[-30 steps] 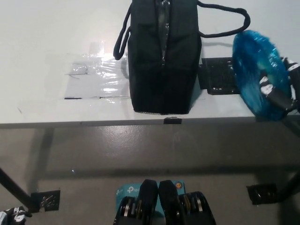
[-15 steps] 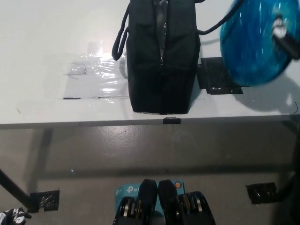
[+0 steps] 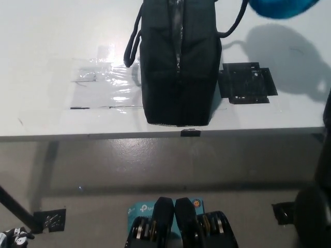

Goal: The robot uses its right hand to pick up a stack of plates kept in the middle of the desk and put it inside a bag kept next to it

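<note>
The stack of blue plates (image 3: 282, 7) hangs high at the top right edge, blurred and mostly cut off by the frame, above and right of the bag's top. Its shadow falls on the white desk (image 3: 46, 46). The black bag (image 3: 178, 62) stands upright in the middle of the desk, handles looping out to both sides. Only a strip of my black right arm (image 3: 327, 124) shows at the right edge; the right hand itself is out of frame. A small part of my white left hand (image 3: 12, 238) rests in the bottom left corner.
A black square patch (image 3: 245, 83) lies on the desk right of the bag, now uncovered. Clear tape or plastic film (image 3: 106, 82) shines on the desk left of the bag. The desk's front edge (image 3: 155, 135) crosses the picture, with grey floor below.
The blue plates have risen from beside the black patch at the right up toward the top of the picture and slightly left. The right hand has left the frame with them.
</note>
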`<act>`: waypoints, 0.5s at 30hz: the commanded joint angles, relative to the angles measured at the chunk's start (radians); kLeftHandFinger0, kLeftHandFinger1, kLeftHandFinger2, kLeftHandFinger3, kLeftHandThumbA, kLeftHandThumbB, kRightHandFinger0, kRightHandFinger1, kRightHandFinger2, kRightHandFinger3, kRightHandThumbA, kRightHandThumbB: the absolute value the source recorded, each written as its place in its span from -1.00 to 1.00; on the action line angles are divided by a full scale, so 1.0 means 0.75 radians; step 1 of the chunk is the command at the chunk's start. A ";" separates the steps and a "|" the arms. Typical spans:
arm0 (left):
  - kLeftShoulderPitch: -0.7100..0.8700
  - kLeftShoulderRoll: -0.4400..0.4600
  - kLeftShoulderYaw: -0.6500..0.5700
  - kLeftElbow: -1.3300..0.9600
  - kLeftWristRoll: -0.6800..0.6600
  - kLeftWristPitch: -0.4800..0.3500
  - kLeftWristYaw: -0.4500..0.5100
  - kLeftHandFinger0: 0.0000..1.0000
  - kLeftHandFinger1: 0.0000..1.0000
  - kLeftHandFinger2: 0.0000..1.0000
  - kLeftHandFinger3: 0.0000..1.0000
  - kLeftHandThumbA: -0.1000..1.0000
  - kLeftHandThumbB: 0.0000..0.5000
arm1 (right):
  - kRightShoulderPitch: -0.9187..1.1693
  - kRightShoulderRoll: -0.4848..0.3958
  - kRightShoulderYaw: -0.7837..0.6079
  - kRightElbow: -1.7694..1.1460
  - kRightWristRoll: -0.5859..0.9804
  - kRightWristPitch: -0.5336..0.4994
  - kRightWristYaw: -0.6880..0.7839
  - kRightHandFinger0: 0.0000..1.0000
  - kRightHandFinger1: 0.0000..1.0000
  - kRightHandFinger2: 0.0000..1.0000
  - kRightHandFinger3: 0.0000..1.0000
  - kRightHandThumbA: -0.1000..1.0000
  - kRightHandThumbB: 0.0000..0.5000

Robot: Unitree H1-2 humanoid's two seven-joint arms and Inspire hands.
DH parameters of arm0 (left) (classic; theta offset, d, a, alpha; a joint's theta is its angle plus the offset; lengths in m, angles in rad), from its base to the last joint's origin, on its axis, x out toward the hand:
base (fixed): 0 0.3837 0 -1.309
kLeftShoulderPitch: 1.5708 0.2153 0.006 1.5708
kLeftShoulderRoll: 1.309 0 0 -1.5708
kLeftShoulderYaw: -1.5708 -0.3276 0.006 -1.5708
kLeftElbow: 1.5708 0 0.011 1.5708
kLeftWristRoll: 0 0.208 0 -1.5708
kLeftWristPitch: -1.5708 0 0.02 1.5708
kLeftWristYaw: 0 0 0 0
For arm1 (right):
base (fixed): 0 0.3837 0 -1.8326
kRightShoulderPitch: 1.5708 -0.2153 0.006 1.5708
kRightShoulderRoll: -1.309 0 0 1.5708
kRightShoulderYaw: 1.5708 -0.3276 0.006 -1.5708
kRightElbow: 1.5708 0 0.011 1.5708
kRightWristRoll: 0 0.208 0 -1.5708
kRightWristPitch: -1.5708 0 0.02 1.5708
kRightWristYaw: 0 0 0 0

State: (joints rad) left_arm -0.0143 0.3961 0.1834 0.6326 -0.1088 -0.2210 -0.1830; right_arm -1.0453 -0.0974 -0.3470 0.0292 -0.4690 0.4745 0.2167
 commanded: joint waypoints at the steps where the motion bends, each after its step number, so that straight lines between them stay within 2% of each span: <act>1: 0.022 0.035 0.016 -0.041 -0.014 0.004 -0.005 -1.00 -0.91 -0.62 -0.60 -0.45 1.00 | -0.144 -0.063 0.026 -0.050 -0.056 -0.006 -0.009 -1.00 -1.00 -1.00 -0.99 -1.00 0.12; 4: 0.020 0.037 0.015 -0.026 -0.013 -0.009 -0.006 -1.00 -0.89 -0.59 -0.58 -0.45 1.00 | -0.201 -0.050 -0.007 -0.036 -0.057 -0.006 -0.009 -1.00 -1.00 -1.00 -1.00 -1.00 0.09; 8: 0.011 0.039 0.010 0.002 -0.009 -0.016 -0.010 -1.00 -0.90 -0.61 -0.57 -0.39 1.00 | -0.230 -0.063 0.049 -0.026 -0.042 -0.006 -0.007 -1.00 -1.00 -1.00 -0.98 -1.00 0.24; 9: 0.015 0.039 0.010 -0.008 -0.012 -0.017 -0.013 -1.00 -0.92 -0.62 -0.59 -0.39 1.00 | -0.238 -0.049 0.050 -0.023 -0.054 -0.006 -0.007 -1.00 -1.00 -1.00 -0.88 -1.00 0.24; 10: 0.023 0.035 0.007 -0.023 -0.008 -0.009 -0.010 -1.00 -0.91 -0.62 -0.58 -0.41 1.00 | -0.237 -0.052 0.078 -0.016 -0.068 -0.006 -0.019 -1.00 -1.00 -1.00 -0.90 -1.00 0.29; 11: 0.023 0.035 0.007 -0.023 -0.008 -0.009 -0.010 -1.00 -0.91 -0.62 -0.59 -0.39 1.00 | -0.237 -0.052 0.079 -0.016 -0.068 -0.006 -0.020 -1.00 -1.00 -1.00 -0.91 -1.00 0.46; 12: 0.027 0.034 0.006 -0.034 -0.002 0.000 -0.003 -1.00 -0.91 -0.62 -0.59 -0.42 1.00 | -0.250 -0.040 0.106 0.006 -0.090 -0.006 -0.019 -1.00 -1.00 -1.00 -0.99 -1.00 0.25; 15: 0.029 0.032 0.004 -0.034 0.001 -0.003 -0.002 -1.00 -0.87 -0.56 -0.55 -0.44 1.00 | -0.277 -0.007 0.130 0.053 -0.121 -0.006 -0.015 -1.00 -1.00 -1.00 -1.00 -1.00 0.34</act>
State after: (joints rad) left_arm 0.0001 0.3961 0.1816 0.6314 -0.1083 -0.2193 -0.1831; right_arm -1.1478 -0.1073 -0.2812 0.0672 -0.5194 0.4759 0.2162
